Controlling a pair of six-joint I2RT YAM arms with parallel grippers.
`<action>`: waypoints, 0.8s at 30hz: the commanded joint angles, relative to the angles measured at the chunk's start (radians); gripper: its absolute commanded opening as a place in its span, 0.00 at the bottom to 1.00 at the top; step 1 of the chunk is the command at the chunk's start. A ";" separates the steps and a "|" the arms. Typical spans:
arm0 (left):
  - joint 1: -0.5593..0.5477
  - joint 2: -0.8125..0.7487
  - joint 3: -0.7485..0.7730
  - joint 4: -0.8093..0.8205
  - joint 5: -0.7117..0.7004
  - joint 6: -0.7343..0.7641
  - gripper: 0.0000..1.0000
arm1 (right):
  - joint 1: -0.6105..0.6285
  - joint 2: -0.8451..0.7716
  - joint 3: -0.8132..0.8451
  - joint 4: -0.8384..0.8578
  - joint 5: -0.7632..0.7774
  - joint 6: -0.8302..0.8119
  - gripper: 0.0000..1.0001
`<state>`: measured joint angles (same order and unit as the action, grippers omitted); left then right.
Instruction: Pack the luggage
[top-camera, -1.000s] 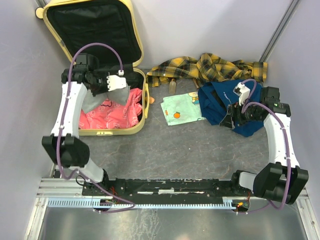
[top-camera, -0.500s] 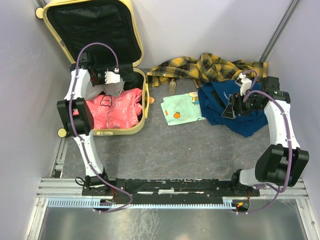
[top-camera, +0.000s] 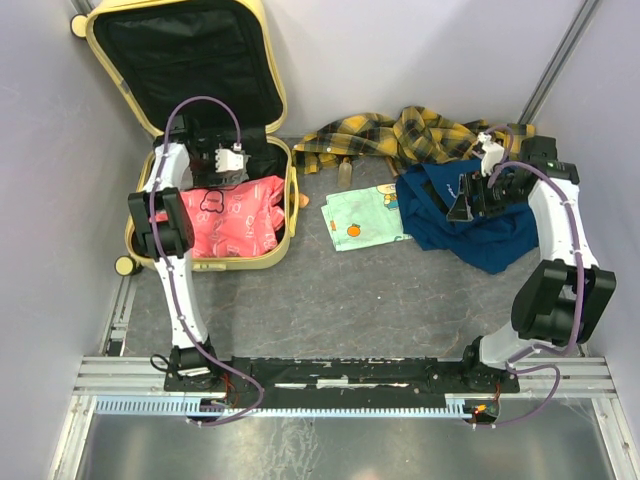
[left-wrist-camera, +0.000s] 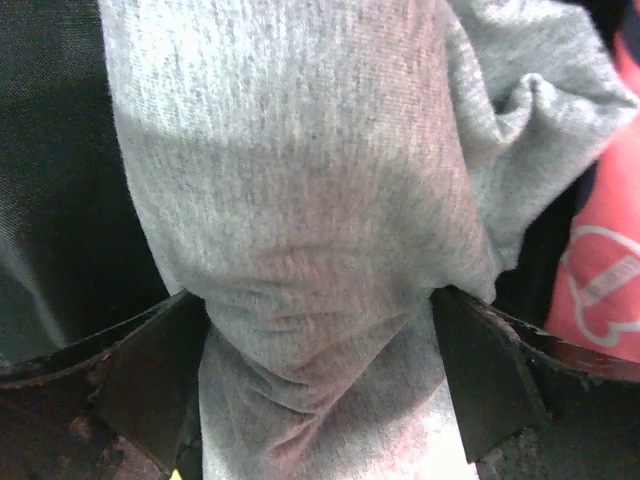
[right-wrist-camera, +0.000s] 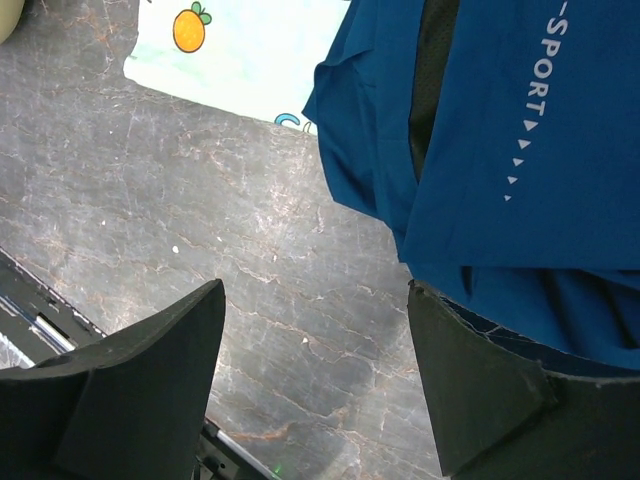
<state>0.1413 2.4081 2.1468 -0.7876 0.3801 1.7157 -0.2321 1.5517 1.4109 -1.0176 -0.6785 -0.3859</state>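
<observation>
Far left, the luggage (top-camera: 240, 262) sits open against the back corner, lid propped up on the wall, black lining showing, and a pink garment (top-camera: 235, 220) already spread flat in the base. My left gripper (left-wrist-camera: 315, 305) is down at the hinge end of that base, fingers spread wide with a grey cloth (left-wrist-camera: 300, 150) bunched loosely between them, so this is the drop-off step for that piece. It may be snagged on a pad; from the wrist view I cannot tell. Next move on this side calls for a straight lift clear of the fabric without dragging it out. Moving across the middle of the grey table (right-wrist-camera: 200, 200), a yellow-and-black plaid cloth (top-camera: 420, 135) lies heaped by the back wall, and a pale printed cloth (top-camera: 360, 215) with an orange fruit on it lies flat just in front. Over on the right, the blue sport garment (right-wrist-camera: 500, 130) is crumpled beside it, and my right gripper (right-wrist-camera: 315, 290) hovers over its near edge, jaws apart and holding nothing. I need to drop onto a fold, pinch plenty of fabric, and carry it left.
</observation>
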 joint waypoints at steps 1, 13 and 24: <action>0.003 -0.104 0.022 -0.013 0.052 -0.052 0.99 | 0.024 0.021 0.063 0.010 0.022 -0.009 0.81; -0.098 -0.454 -0.104 -0.175 0.114 -0.439 0.97 | 0.140 0.042 0.011 0.122 0.066 0.038 0.74; -0.519 -0.354 -0.061 -0.162 0.089 -0.687 0.60 | 0.185 0.067 -0.003 0.174 0.108 0.127 0.65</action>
<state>-0.2905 1.9545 2.0323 -0.9474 0.4564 1.1946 -0.0483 1.6268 1.4227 -0.8879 -0.6056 -0.2890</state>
